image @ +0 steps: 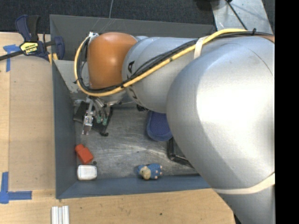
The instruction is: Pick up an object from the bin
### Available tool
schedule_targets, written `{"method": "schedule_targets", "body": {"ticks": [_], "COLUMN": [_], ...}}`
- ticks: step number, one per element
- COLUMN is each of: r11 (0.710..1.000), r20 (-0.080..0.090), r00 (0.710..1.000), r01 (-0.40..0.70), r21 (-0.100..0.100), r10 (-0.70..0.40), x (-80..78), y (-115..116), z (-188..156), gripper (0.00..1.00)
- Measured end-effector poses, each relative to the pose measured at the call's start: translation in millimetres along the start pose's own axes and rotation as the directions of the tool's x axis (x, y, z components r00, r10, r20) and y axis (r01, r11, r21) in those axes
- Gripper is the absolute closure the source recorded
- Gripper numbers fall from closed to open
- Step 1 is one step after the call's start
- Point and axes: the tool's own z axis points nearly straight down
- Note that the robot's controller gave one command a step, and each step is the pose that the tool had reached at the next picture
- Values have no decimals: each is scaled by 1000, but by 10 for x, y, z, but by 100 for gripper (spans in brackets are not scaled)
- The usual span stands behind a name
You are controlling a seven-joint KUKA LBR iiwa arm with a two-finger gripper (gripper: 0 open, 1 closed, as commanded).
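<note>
Grey arm [224, 125] (orange wrist cover [107, 59]) covers bin [63, 148] right side. Jaws apart, low near left wall, over bare floor. Blue rounded item [156, 127] mid-bin; red block [84, 153] nearest jaws; white box [87, 172], small toy [149, 171] by front wall.

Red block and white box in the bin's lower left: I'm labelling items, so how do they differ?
The red block is orange-red and lies skewed to the bin's walls; the white box is pale, round-cornered and lies square to them. The white box lies nearer the corner than the red block. Both are small and rest on the bin floor.
</note>
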Motion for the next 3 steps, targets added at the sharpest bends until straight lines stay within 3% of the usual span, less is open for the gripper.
{"method": "schedule_targets", "body": {"ticks": [1,2,3], "r11": [987,987,987], "r20": [-3,1,10], "r00": [987,987,987], "r01": [-162,-159,-160], "r21": [-1,-1,-4], "r10": [162,159,160], "x": [-71,-83,-114], "y": [-177,-170,-168], "z": [269,251,217], "gripper": [0,0,100]}}
